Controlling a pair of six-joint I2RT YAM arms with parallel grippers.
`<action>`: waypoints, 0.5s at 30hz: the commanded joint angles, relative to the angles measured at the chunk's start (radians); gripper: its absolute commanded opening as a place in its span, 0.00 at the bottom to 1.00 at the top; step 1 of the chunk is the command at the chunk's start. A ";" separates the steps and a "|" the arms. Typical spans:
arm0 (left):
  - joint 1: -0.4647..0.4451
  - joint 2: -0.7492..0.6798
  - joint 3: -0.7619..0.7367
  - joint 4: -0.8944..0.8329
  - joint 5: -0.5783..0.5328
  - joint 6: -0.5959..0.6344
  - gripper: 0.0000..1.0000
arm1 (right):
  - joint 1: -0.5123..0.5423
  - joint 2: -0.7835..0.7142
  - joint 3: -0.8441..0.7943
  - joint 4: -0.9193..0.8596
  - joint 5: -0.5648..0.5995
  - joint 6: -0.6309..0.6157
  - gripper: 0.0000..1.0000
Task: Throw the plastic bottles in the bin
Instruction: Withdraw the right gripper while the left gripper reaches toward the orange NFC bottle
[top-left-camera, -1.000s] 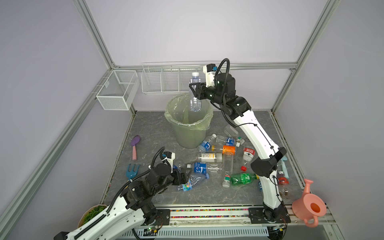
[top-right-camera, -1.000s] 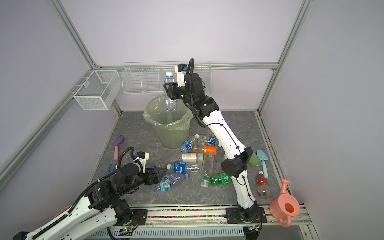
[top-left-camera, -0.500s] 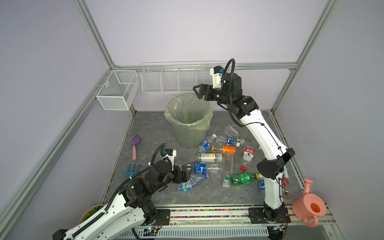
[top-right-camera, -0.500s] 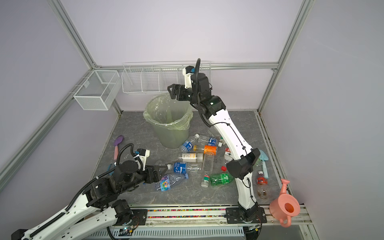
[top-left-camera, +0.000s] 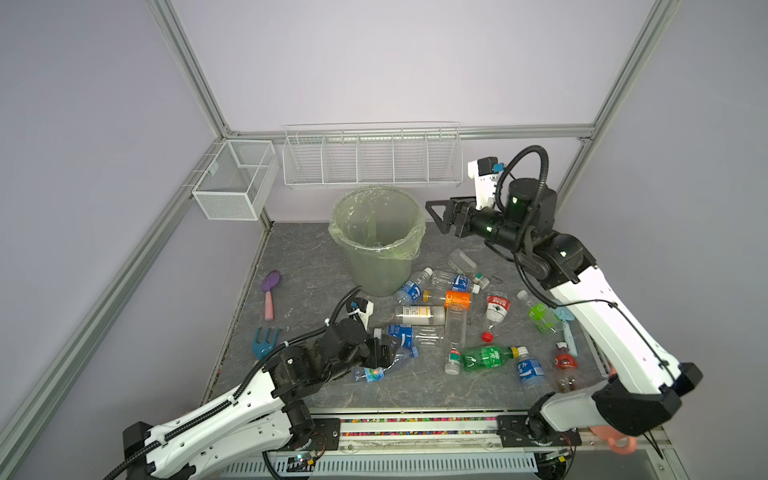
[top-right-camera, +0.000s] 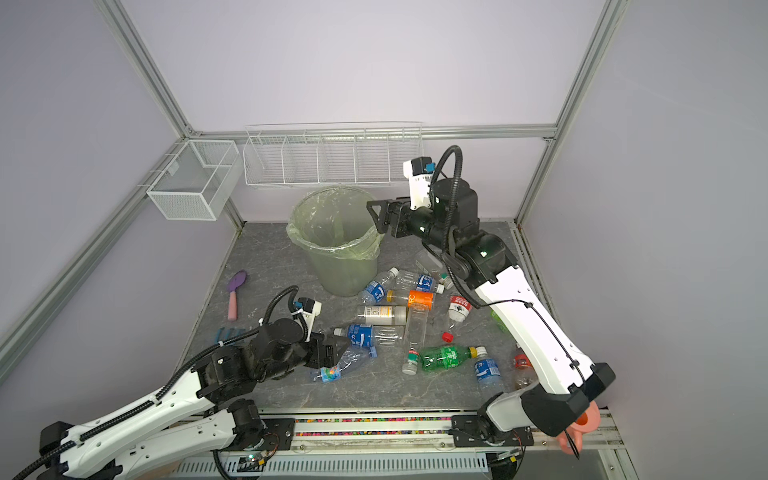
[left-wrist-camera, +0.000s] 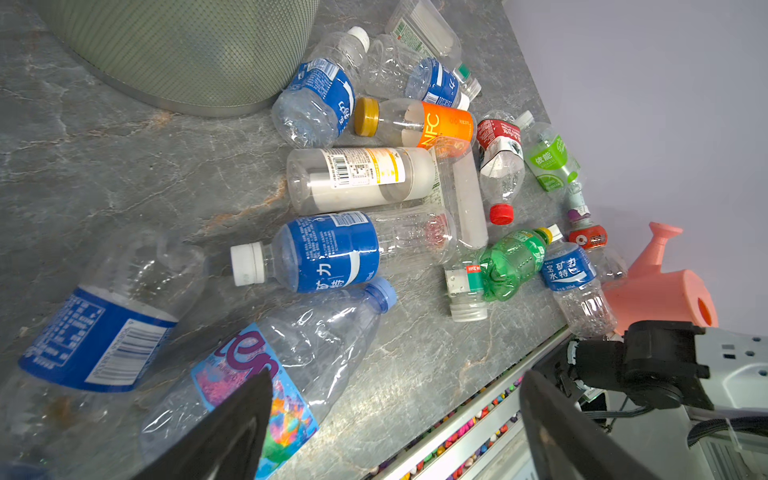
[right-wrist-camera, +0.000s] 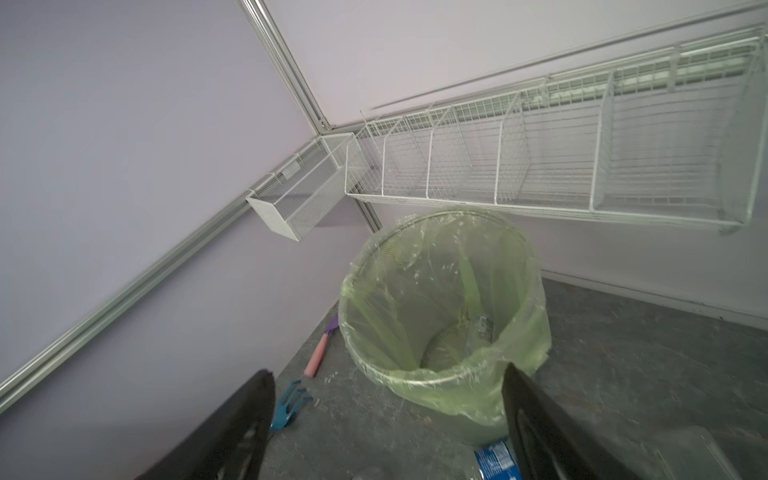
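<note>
bin: pale-green lined bucket (top-left-camera: 374, 270) upright at back of grey slab (top-left-camera: 299, 266), mouth up so drops from above land inside; something clear at its bottom, can't tell what
right gripper: (top-left-camera: 436, 216) raised just beside bin rim, jaws spread wide, nothing between them; height looks meant to clear the rim
left gripper: (top-left-camera: 390, 352) low at near edge of the pile, jaws wide apart, gripping nothing; one finger over crumpled multicolour-label bottle (left-wrist-camera: 291, 361)
plastic bottles: (top-left-camera: 419, 316) lying on their sides on slab, in front and right of bin, several touching
green bottle: (top-left-camera: 484, 357) flat near front of pile
step, judged: left moving right, past multicolour-label bottle, toward a bottle beyond; right free for another
risk: thin body may slip; a bottle (left-wrist-camera: 328, 249) just beside could get nudged
clutter: pink watering can (left-wrist-camera: 656, 299), purple trowel (top-left-camera: 270, 293), blue rake (top-left-camera: 266, 338), wire baskets (top-left-camera: 372, 158), not for bin
</note>
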 joint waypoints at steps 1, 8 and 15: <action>-0.019 0.084 0.055 0.057 -0.027 0.005 0.92 | -0.013 -0.096 -0.070 -0.111 0.067 -0.013 0.88; -0.043 0.292 0.173 0.103 -0.025 0.034 0.91 | -0.062 -0.335 -0.380 -0.097 0.167 0.073 0.88; -0.050 0.533 0.346 0.106 0.003 0.082 0.89 | -0.079 -0.529 -0.616 -0.179 0.228 0.168 0.88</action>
